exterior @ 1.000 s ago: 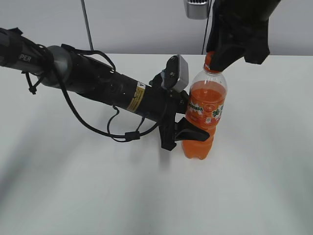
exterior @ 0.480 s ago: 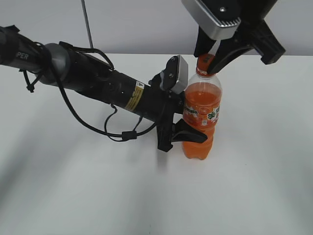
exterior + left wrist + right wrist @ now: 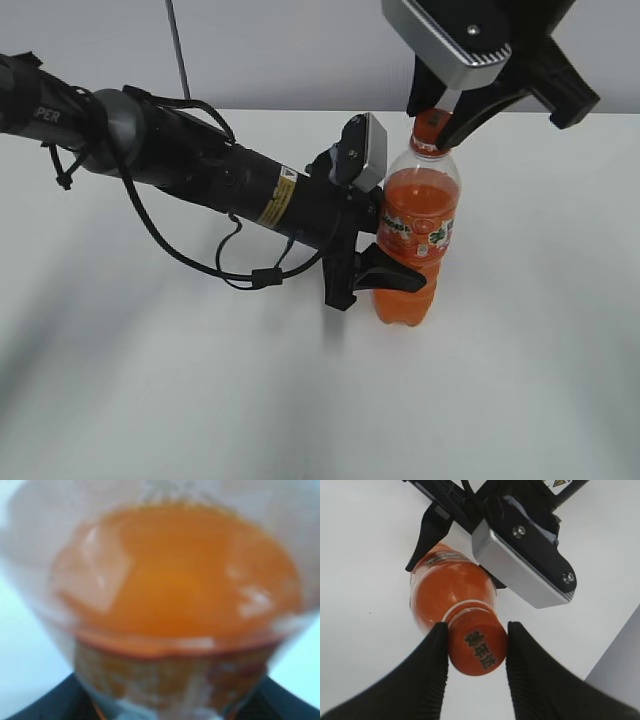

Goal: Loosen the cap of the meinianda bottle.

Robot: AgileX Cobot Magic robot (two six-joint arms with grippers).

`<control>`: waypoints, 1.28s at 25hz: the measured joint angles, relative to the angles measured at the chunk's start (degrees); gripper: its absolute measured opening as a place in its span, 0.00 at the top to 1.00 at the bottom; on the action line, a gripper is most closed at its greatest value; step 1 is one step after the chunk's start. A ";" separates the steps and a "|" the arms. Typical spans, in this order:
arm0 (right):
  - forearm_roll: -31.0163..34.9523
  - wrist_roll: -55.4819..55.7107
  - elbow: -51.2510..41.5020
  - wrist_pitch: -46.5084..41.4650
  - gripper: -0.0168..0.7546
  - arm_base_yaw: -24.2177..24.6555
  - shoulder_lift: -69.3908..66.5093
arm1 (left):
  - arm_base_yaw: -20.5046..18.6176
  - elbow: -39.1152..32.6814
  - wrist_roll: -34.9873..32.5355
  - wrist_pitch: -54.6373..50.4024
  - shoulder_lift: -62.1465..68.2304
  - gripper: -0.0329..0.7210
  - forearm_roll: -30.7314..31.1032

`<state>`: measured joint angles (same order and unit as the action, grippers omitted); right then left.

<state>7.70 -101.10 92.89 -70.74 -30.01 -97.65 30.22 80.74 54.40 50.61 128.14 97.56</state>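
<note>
Two sets of fingers grip: our left fingers [image 3: 385, 272] hug the bottle [image 3: 414, 240], our right fingers [image 3: 432, 655] pinch the cap [image 3: 478, 649]. We should twist slowly, holding the bottle still.

Exterior: slanted down over tabletop [image 3: 150, 400]; left wrist: blurred close-up of bottle [image 3: 175, 605]; right wrist: straight down onto cap [image 3: 478, 649].

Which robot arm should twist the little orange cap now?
The right one, probably. The right gripper already has its fingers on both sides of the cap, while the left gripper clamps the meinianda bottle around its body, keeping it upright on the table.
</note>
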 joint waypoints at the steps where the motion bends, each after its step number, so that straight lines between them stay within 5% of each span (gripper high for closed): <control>1: -0.06 -0.05 -0.05 -0.10 0.63 0.00 0.06 | 0.00 0.00 0.00 0.00 0.00 0.43 0.06; 17: -0.14 3.17 1.51 0.52 0.64 0.00 3.82 | 0.11 0.00 0.28 -0.37 0.00 0.43 0.04; 22: -5.25 28.35 2.39 0.52 0.64 -0.05 7.38 | 0.11 0.00 0.28 -0.42 0.00 0.43 0.04; 28: -8.68 78.49 2.39 0.52 0.64 0.28 12.65 | 0.11 0.00 0.28 -0.42 0.00 0.43 0.04; 32: -10.34 95.87 2.32 0.52 0.64 1.32 16.44 | 0.11 0.00 0.28 -0.42 0.00 0.43 0.04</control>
<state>-2.64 -5.23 95.21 -70.22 -28.69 -81.22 30.33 80.74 54.69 50.19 128.14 97.60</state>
